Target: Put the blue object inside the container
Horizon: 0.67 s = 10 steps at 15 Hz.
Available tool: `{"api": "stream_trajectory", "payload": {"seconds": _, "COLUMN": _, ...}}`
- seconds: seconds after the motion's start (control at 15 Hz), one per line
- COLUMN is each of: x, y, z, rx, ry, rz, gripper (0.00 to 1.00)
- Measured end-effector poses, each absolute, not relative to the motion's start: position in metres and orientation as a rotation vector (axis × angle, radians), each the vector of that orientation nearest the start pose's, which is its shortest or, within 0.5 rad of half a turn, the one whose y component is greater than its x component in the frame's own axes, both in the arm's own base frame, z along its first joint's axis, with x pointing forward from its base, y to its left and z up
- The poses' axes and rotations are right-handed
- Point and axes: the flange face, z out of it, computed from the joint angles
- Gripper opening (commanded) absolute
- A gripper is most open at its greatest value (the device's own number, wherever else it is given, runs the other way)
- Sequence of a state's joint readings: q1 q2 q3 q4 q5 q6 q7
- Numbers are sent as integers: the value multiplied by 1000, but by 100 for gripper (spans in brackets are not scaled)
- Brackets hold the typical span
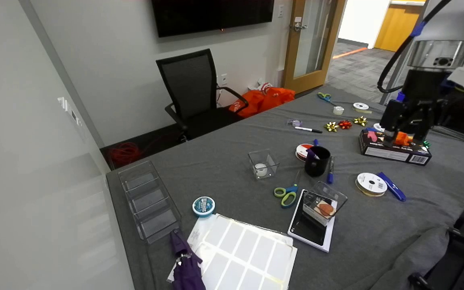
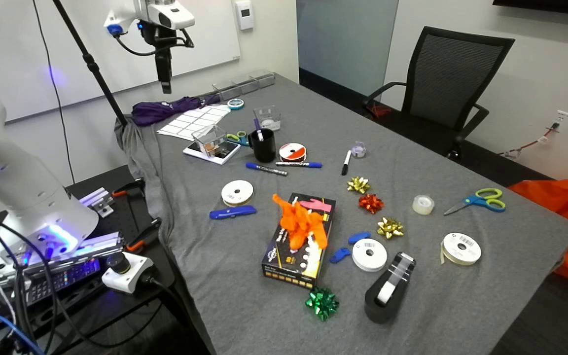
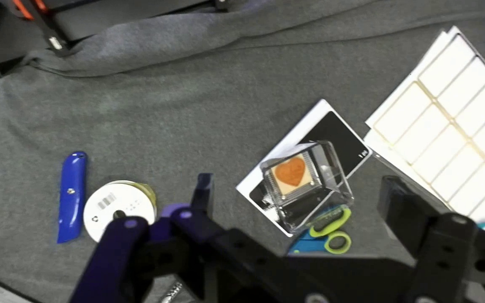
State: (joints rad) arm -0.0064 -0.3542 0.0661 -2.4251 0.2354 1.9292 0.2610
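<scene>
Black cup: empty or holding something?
Not empty: a purple pen leans inside the black cup, showing at its mouth in both exterior views.

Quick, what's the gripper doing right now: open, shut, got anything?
Gripper: open, jaws wide apart, holding nothing.

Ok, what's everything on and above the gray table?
Tray: 1, clear, corner
Umbrella: 1, purple, by tray
Sheets: 2+, white, by umbrella
Disc: 1, blue, by sheets
Cup: 1, black, middle
Boxes: 2, clear, near cup
Cylinder: 1, white, in box
Heart: 1, orange, seemingly in box
Panel: 1, black-white, under box
Pens: 4, mixed, one in cup
Spools: 4, white, red, scattered
Cutter: 1, blue, beside spool
Dispenser: 1, black, beside spool
Bits: 2, blue, beside spool
Scissors: 2, blue-green, scattered
Bows: 4, gold, red, green, scattered
Tapes: 2, pale, scattered
Carton: 1, black, near bows
Glove: 1, orange, on carton
Arm: 1, white, overhead
Claw: 1, black, overhead
</scene>
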Motion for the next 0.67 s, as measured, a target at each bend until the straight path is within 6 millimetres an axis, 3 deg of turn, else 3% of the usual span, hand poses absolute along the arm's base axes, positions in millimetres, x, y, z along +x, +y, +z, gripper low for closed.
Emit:
{"api": "stream_trajectory", "payload": {"seconds": 0.33, "x": 442, "y": 86, "z": 440, "rx": -2727, "ry": 558, "rz": 207, "gripper": 100}}
{"api": "stream_trajectory", "payload": {"seconds": 0.67, "x": 493, "y": 145, "z": 465, "rx": -2590, "ry": 763, "rz": 88, "gripper": 100}}
